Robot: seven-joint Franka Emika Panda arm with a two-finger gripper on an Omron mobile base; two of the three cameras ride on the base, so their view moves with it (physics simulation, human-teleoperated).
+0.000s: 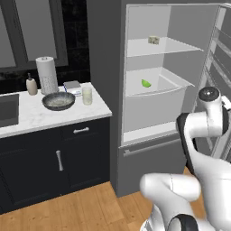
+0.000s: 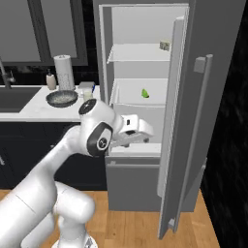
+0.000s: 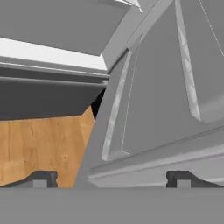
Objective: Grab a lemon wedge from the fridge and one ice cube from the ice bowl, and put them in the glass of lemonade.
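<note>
The grey fridge [image 1: 104, 90] stands open, its door [image 2: 206, 126] swung out to the right. The yellow-green lemon wedge [image 1: 145, 83] [image 2: 144, 93] lies on the middle white shelf. On the counter to the left are the dark ice bowl [image 1: 58, 100] [image 2: 62, 98] and the glass of lemonade [image 1: 87, 95] [image 2: 87, 95]. My gripper [image 3: 112, 180] is open with nothing between its fingers, low in front of the fridge's bottom section and below the wedge's shelf. It looks down at the lower front, the door's inner edge and the wood floor. My white hand [image 2: 136, 128] sits beside the open door.
A pale speckled cube [image 1: 154, 40] rests on the upper shelf. A paper-towel roll [image 1: 47, 74], a soap bottle [image 1: 31, 85] and a small box [image 1: 72, 85] stand behind the bowl. The sink [image 1: 8, 108] is at the left. The door's inner racks [image 1: 216, 67] crowd the right side.
</note>
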